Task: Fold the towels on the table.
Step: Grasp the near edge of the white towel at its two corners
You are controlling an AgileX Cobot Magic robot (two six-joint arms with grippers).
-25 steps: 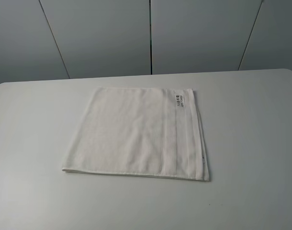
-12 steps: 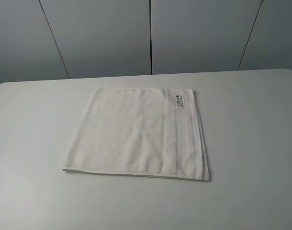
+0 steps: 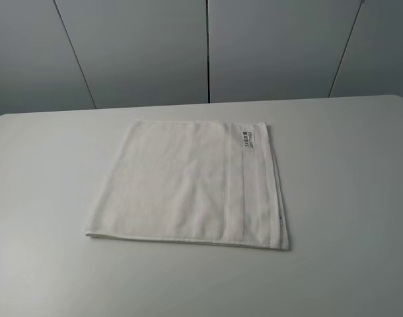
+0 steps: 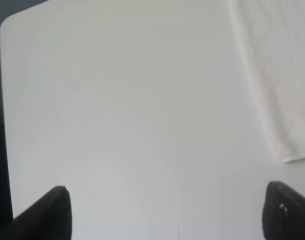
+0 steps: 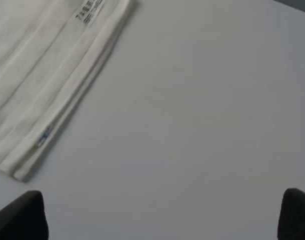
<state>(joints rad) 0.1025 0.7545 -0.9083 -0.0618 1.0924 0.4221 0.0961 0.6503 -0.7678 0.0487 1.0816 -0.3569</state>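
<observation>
On the white table point(image 3: 49, 198), near its middle, lies one white towel point(image 3: 182, 185), flat and roughly square, touching nothing else. Its stripe band point(image 3: 233, 191) runs along the right side as my high camera sees it, with a small dark label point(image 3: 247, 138) at the far right corner. From the right wrist view the edge beside the band shows stacked layers, so I judge it is already folded at least once. Neither arm appears in the high view. My left gripper point(image 4: 167, 200) hangs over bare table just off the towel's left edge, jaws wide apart and holding nothing. My right gripper point(image 5: 161, 197) hangs off the right edge, also spread wide and empty. I read this as a ready stance: one gripper per side, open, so each can take a corner for the next fold.
</observation>
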